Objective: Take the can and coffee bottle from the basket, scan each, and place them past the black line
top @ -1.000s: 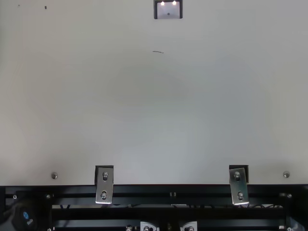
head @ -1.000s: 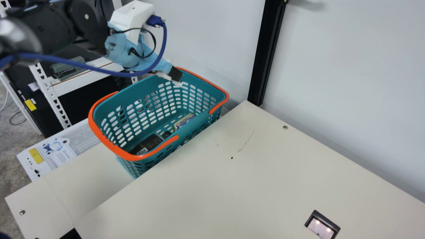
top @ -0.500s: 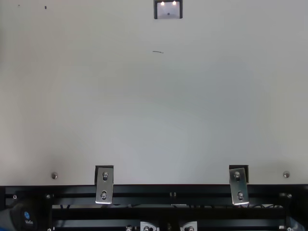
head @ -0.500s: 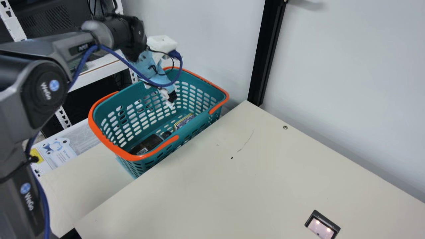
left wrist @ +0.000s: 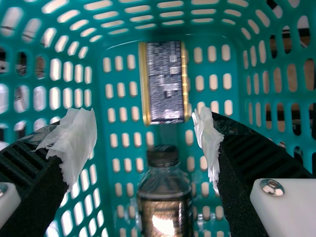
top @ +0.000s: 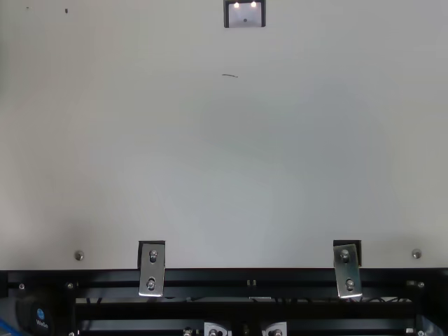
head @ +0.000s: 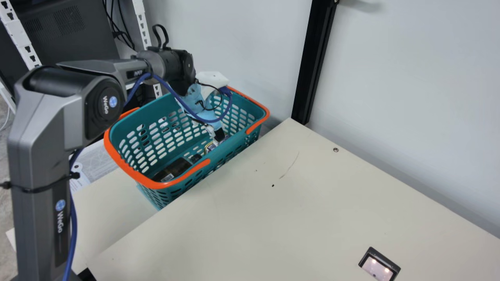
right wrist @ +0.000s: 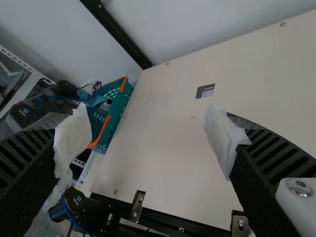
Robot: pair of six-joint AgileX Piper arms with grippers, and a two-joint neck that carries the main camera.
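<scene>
From the neck, the main view slants down over the cream flat table and teal slotted plastic basket, sharing the table with the steep overhead view, the basket with the close, inward-facing left wrist view, and both with the farther right wrist view.

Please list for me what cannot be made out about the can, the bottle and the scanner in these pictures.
- Bottle: base cut off by the left wrist view's bottom edge.
- Can: partly hidden in the main view by the left gripper and the basket's near wall; its fine print is too small in the left wrist view.
- Scanner: far end cut off by the top view's upper edge.
</scene>
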